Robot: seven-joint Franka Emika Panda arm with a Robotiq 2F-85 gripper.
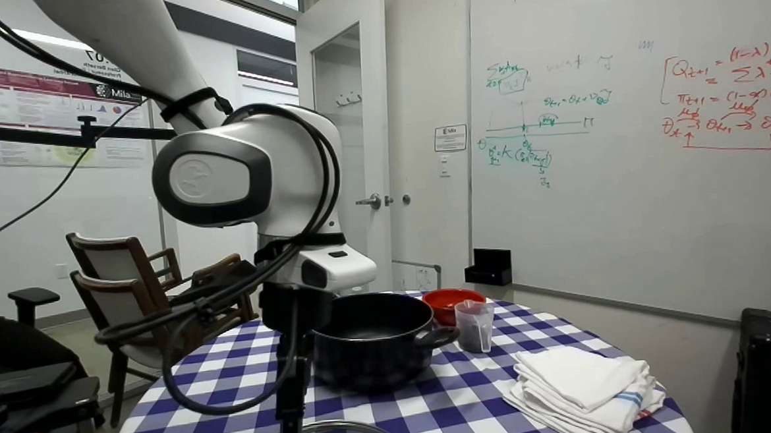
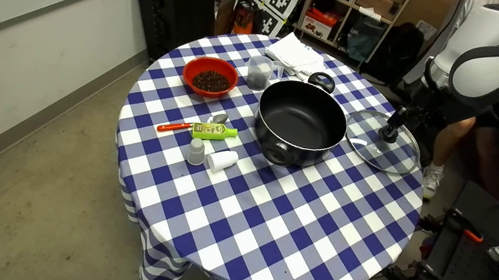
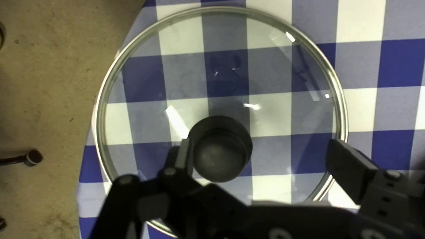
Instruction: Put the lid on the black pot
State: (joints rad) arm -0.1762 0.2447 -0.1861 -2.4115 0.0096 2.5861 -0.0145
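- We see the lid [image 3: 229, 99] lying flat on the counter [image 2: 261, 229], close to the right-hand edge as an exterior view shows it; it is not yet on the pot.
- Its dark knob [image 3: 220, 152] sits in the middle of the clear glass, pointing up.
- We find the hand [image 3: 262, 162] over the lid with its fingers spread well apart. In the wrist view one finger is just beside the knob, and the other overlaps the lid's rim; we cannot tell whether the nearer finger touches the knob.
- The arm [image 1: 244, 164] reaches in over that same edge.
- The black pot [image 2: 301, 118] stands upright, inward from the lid and just beside it, its dark inside showing; we cannot tell if the two touch.
- Toward the far left edge we have a red bowl [image 2: 211, 64] with small dark brown pieces [image 2: 210, 82] in it.
- A clear measuring cup [image 2: 258, 75] stands between the bowl and the white towels [image 2: 293, 54], which lie folded in a pile at the far edge.
- Nearer the left edge a green bottle [image 2: 209, 131] lies on its side, with an orange handle [image 2: 174, 127] at one end.
- Just beside the bottle, a greyish container [image 2: 196, 152] stands and a white cup [image 2: 222, 160] lies tipped over.
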